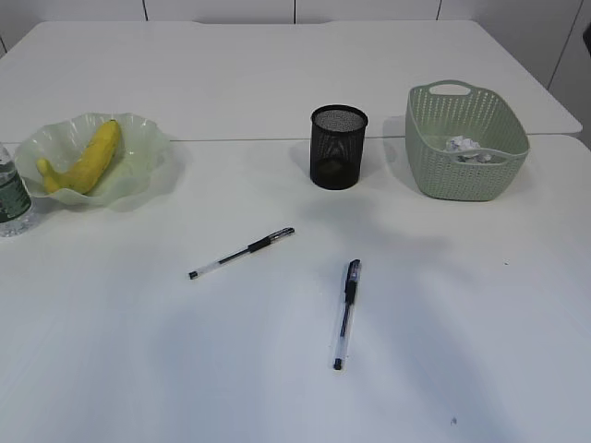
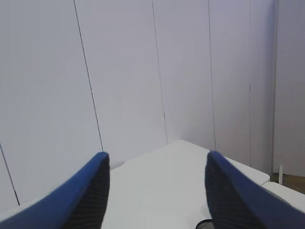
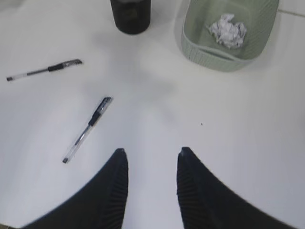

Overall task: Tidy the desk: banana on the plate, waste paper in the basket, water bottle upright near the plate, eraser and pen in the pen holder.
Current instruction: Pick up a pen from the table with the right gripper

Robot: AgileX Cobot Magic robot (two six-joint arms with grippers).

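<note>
Your left gripper (image 2: 155, 191) is raised and aimed level toward the wall panels, its blue fingers (image 2: 81, 198) spread wide with nothing between them. Your right gripper (image 3: 151, 188) hangs above the desk (image 1: 443, 323) looking down, jaws partly apart and empty.

The basket (image 1: 466, 138) sits at the right with the waste paper (image 1: 464, 148) inside it. The plate (image 1: 138, 152) at the left holds the banana (image 1: 88, 161), and the water bottle (image 1: 11, 198) stands upright just beside the plate at the frame's edge. The pen holder (image 1: 338, 148) stands between plate and basket; you cannot tell what lies inside it. Two pens lie on the bare desk: one pen (image 1: 242, 252) nearer the middle, a second pen (image 1: 346, 312) closer to you.
</note>
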